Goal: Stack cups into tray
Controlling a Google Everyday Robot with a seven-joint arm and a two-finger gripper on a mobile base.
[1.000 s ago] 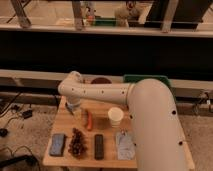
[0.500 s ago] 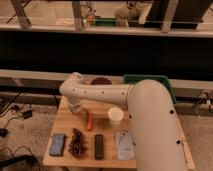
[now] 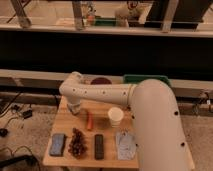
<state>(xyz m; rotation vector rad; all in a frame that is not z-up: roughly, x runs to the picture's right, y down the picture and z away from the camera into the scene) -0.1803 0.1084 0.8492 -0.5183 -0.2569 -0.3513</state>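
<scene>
A cream-white cup point(image 3: 115, 116) stands upright near the middle of the wooden table point(image 3: 107, 160). The dark green tray point(image 3: 146, 78) lies at the table's far right and is partly hidden behind my arm. My arm reaches from the right across the table, and my gripper point(image 3: 75, 108) hangs low over the table's left edge, well left of the cup. It is shut, and the wrist hides whether anything is in it. No tan-yellow cup shows.
A dark reddish bowl point(image 3: 100, 80) sits at the back beside the tray. An orange carrot-like item point(image 3: 90, 120) lies left of the cup. Along the front lie a blue packet point(image 3: 58, 144), a dark cluster point(image 3: 77, 142), a black bar point(image 3: 99, 146) and a grey pouch point(image 3: 125, 145).
The arm keeps nearly the same pose over the table's left side. Nothing on the table has visibly moved.
</scene>
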